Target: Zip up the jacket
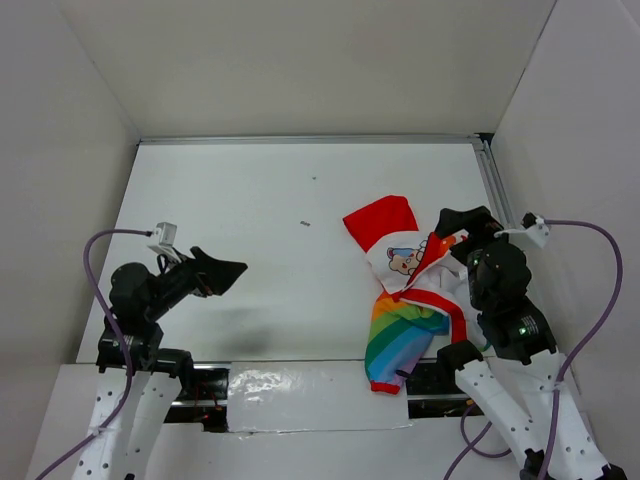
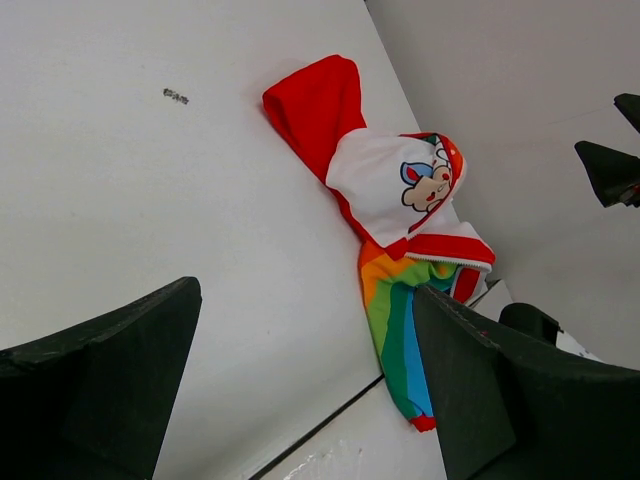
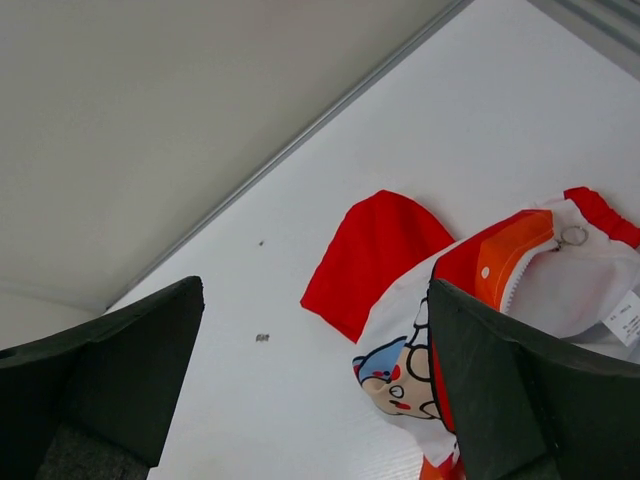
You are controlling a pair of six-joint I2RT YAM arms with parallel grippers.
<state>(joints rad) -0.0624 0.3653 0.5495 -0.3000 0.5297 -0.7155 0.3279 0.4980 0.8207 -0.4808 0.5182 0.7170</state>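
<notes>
One crumpled jacket [image 1: 405,290], unzipped.
Right gripper [image 1: 450,232] hovers spread at its three o'clock, likely for the zipper pull [image 3: 573,236]; left gripper [image 1: 232,270], spread too, at nine.

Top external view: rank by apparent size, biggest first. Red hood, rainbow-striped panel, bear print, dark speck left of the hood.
1. rainbow-striped panel
2. red hood, somewhat smaller
3. bear print
4. dark speck, tiny

All sit at a similar distance from the camera, so nearness does not skew the order.
</notes>
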